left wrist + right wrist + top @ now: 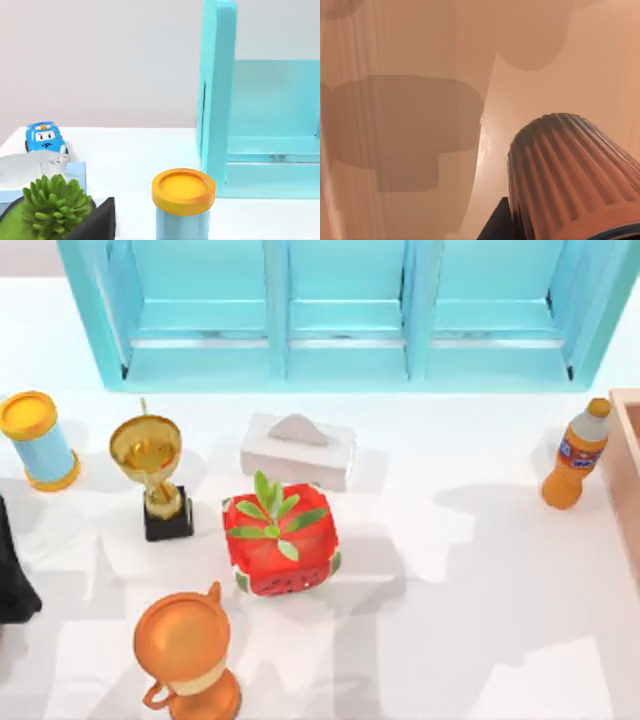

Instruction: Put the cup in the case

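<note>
The ribbed cup [575, 175] hangs over the tan case [395, 125] – right pincer's state: cannot tell. It looks light and stiff (the ribs should aid a side grip).

Simulated tabletop – white table [480, 570], turquoise cabinet [345, 310]

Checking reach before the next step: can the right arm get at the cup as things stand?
Probably yes. In the right wrist view the ribbed cup sits right up against the camera, over the tan inside of the case, with nothing between. Whether the fingers actually hold it can't be seen.
</note>
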